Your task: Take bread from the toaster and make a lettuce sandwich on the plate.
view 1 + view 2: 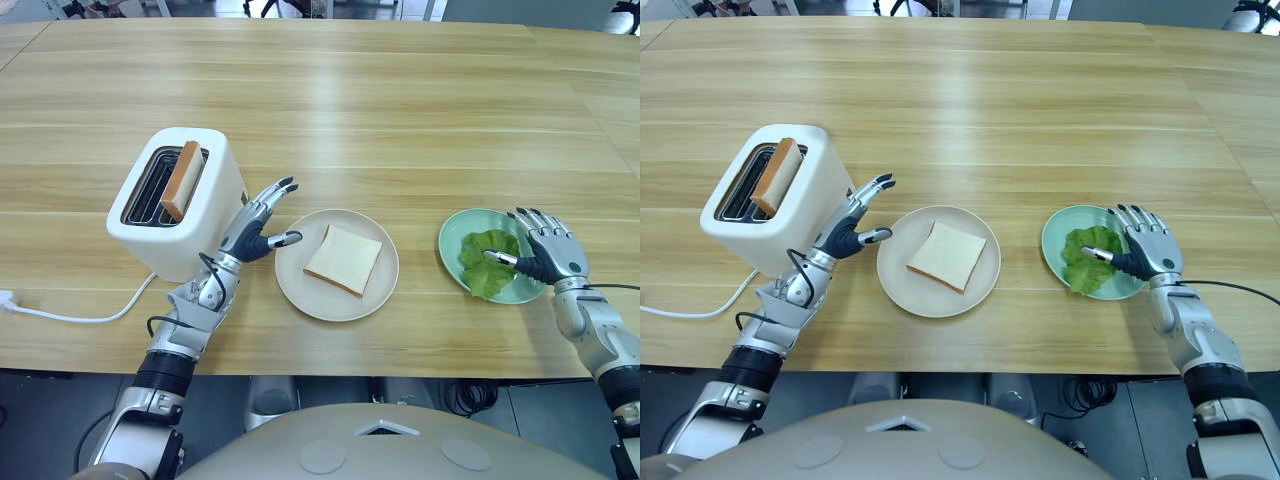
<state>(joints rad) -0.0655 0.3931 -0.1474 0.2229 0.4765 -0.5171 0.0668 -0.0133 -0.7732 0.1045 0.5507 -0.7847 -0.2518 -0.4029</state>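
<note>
A white toaster [200, 210] stands at the left with one bread slice [182, 180] sticking up from its slot. A second bread slice [343, 259] lies flat on the beige plate [300, 290] in the middle. Green lettuce [486, 262] lies on a small green plate [448, 240] at the right. My left hand [256, 232] is open between the toaster and the beige plate, holding nothing. My right hand [545, 253] rests over the right side of the green plate, its fingers spread, with a fingertip above the lettuce.
The toaster's white cord [70, 315] trails off to the left along the table's front edge. The wooden table [380, 110] stretches wide and bare behind the plates.
</note>
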